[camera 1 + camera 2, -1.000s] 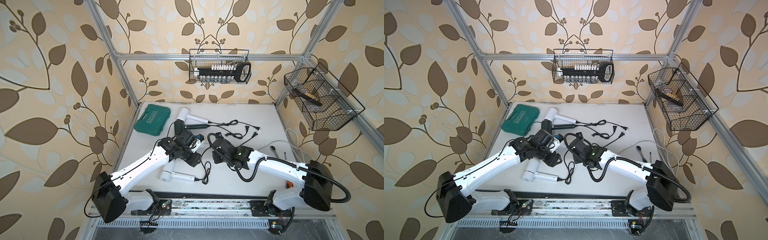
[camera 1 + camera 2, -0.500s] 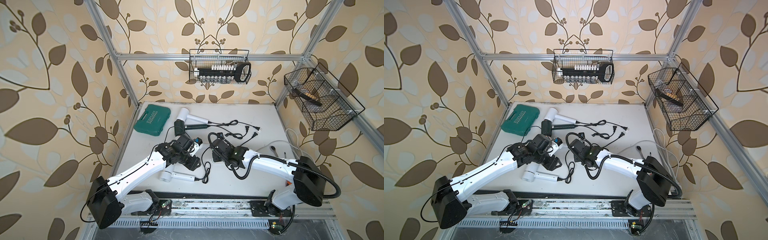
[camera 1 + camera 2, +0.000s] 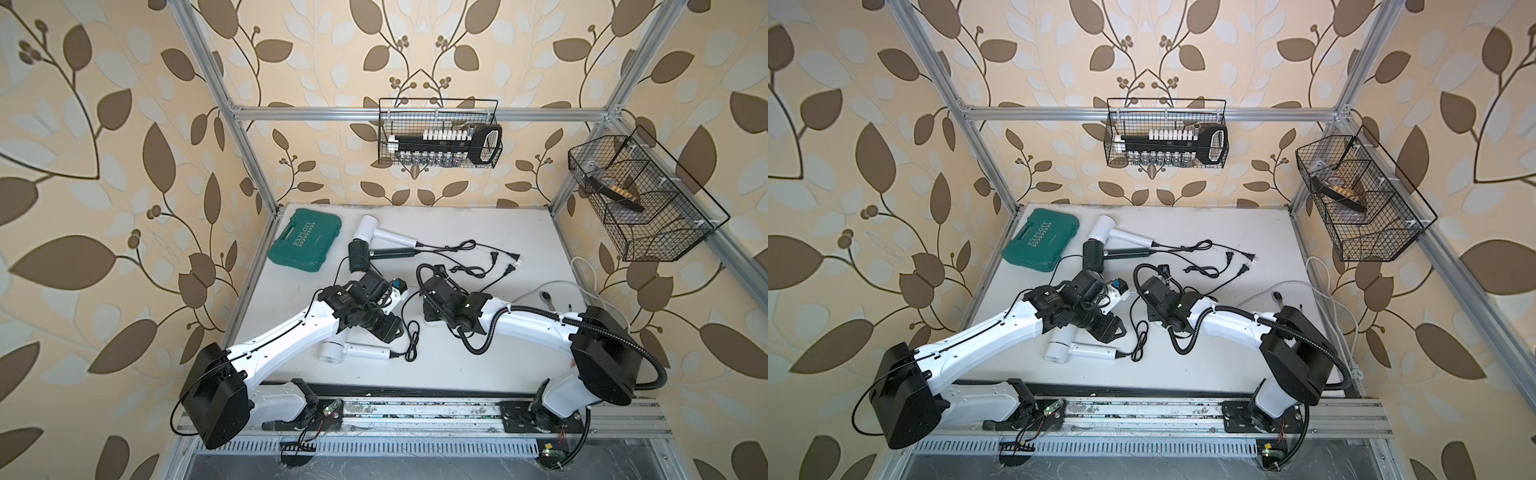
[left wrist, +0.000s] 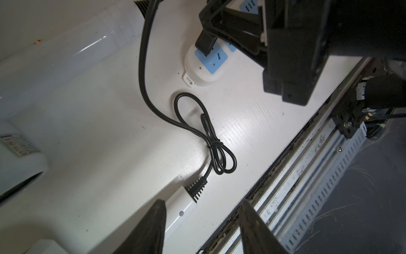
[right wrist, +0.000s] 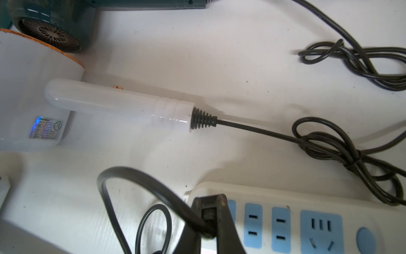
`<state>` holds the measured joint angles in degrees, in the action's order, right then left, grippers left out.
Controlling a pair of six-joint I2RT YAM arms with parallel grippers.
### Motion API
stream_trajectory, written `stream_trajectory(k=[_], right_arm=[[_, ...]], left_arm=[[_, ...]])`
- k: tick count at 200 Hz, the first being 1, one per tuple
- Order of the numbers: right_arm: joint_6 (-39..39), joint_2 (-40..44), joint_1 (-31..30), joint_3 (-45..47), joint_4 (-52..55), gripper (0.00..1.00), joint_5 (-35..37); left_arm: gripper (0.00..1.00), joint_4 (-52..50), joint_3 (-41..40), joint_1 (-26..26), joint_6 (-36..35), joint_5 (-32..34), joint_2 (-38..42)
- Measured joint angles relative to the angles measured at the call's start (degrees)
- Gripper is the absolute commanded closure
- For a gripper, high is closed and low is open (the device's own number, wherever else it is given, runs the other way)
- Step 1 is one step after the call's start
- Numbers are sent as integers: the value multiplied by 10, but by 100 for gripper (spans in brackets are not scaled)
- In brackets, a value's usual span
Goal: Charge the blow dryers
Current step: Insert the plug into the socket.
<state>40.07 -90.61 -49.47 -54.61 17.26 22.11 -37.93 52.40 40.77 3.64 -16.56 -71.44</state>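
Observation:
Three white blow dryers and a dark green one (image 3: pixel 358 257) lie on the table. One white dryer is at the back (image 3: pixel 370 226). Another lies under my left arm, its handle (image 5: pixel 120 103) clear in the right wrist view. The front one (image 3: pixel 332 351) lies near the rail. My right gripper (image 5: pixel 209 204) is shut on the front dryer's black plug (image 4: pixel 204 45), which rests against the end socket of the white power strip (image 5: pixel 285 198). My left gripper (image 4: pixel 202 202) hangs open just above the front dryer's handle end (image 4: pixel 182 204), holding nothing.
A teal case (image 3: pixel 305 241) lies at the back left. Loose plugs (image 3: pixel 507 262) and tied cords (image 3: pixel 469 270) trail across the middle. A tied cord loop (image 4: pixel 211 143) lies by the left gripper. The front rail (image 3: pixel 415 411) runs close by. Wire baskets (image 3: pixel 438 145) hang on the walls.
The right arm has come down with the plug. The left gripper has swung slightly toward the front edge. Neither gripper has opened or shut.

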Motion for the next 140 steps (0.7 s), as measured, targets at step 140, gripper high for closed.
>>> stream_trajectory(k=[140], right_arm=[[20, 0, -17, 3, 7, 100, 33]], left_arm=[[44, 2, -1, 0, 0, 0, 0]])
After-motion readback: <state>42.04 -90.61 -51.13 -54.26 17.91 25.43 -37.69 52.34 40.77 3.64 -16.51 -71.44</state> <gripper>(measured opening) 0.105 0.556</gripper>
